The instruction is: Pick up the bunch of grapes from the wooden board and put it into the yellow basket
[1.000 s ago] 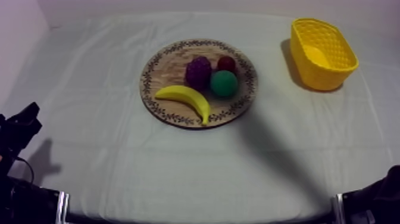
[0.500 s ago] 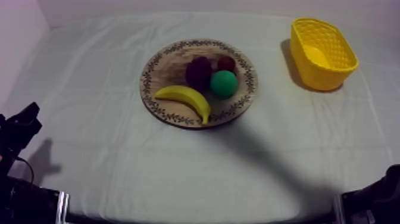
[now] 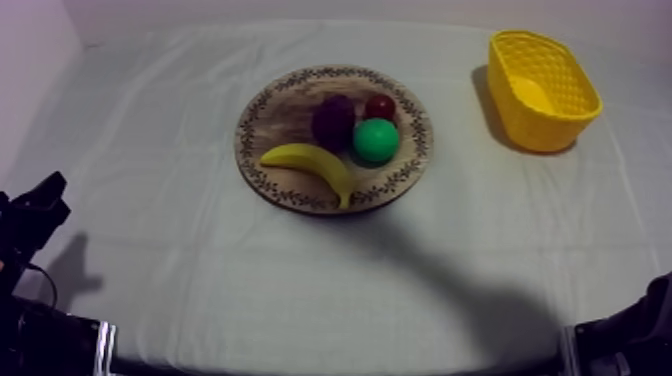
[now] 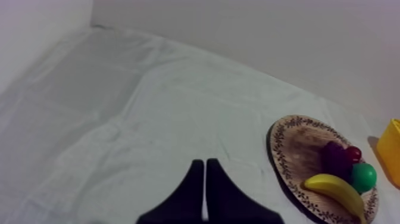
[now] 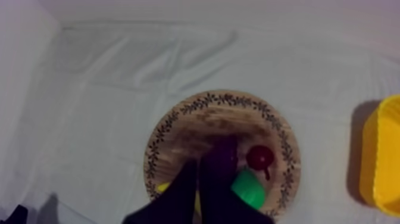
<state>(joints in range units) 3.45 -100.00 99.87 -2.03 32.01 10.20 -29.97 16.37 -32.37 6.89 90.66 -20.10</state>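
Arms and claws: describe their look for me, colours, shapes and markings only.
Both arms are black. In the top view the left arm shows an angular outline and the right arm a rounder bulk; each bears a pale ring low down. The left claw and right claw each have two plain black fingers tapering to blunt tips.

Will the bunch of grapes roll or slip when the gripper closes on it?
Likely stiff and light: the bunch of grapes looks like one moulded lump. Its rounded shape might slip or roll if pinched off-centre. The round green fruit and small red fruit sit close beside it, so they may shift.
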